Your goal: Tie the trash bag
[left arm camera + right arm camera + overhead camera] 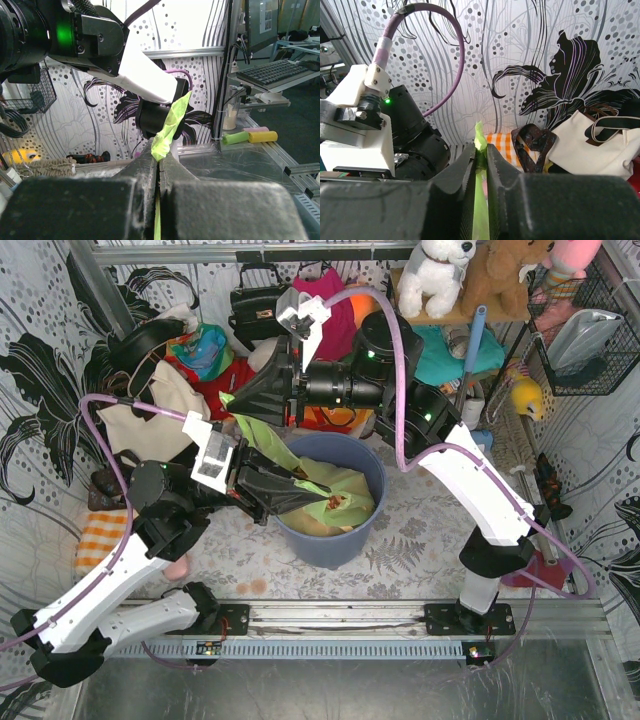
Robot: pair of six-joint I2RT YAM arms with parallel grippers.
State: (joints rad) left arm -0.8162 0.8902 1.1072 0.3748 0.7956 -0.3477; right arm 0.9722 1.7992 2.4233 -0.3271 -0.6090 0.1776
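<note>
- While my left pincer (159,159) and right pincer (480,152) each pinch a strip of the trash bag (345,490), its body sits in the bin (330,540).
- Thin film may tear or slip free if I pull unevenly.

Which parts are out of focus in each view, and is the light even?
Left wrist: the left fingers are blurred, the trash bag strip above them sharp and bright. Right wrist: the right fingers are blurred, the wallpaper crisp. Top external: sharp throughout, evenly lit.
</note>
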